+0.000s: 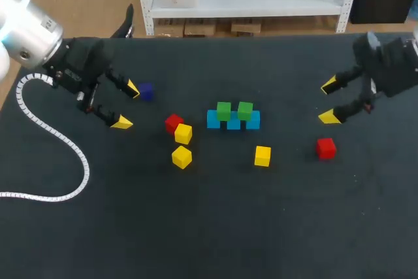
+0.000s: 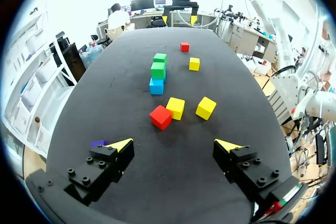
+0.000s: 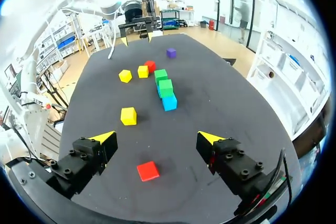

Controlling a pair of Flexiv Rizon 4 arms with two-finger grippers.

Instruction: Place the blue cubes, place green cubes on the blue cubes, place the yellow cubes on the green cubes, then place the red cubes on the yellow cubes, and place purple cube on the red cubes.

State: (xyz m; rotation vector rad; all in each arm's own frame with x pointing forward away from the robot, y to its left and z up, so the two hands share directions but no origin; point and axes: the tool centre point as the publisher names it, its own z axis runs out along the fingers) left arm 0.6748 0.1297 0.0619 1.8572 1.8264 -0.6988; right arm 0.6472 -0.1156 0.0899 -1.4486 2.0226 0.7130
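Note:
A row of blue cubes (image 1: 233,121) lies mid-table with two green cubes (image 1: 224,110) (image 1: 245,110) on top. Two yellow cubes (image 1: 183,133) (image 1: 181,157) and a red cube (image 1: 173,122) sit to its left, a third yellow cube (image 1: 262,155) in front of it. A second red cube (image 1: 325,147) lies to the right, just beneath my open right gripper (image 1: 329,101) (image 3: 156,138). The purple cube (image 1: 145,91) (image 2: 98,143) rests beside one finger of my open left gripper (image 1: 127,104) (image 2: 174,145). Ahead of the left gripper are the red cube (image 2: 160,117) and yellow cubes (image 2: 175,107).
A white coiled cable (image 1: 59,155) trails from my left arm across the table's left side. Dark bare tabletop (image 1: 215,227) stretches along the near half. The table's far edge (image 1: 261,36) runs close behind both grippers.

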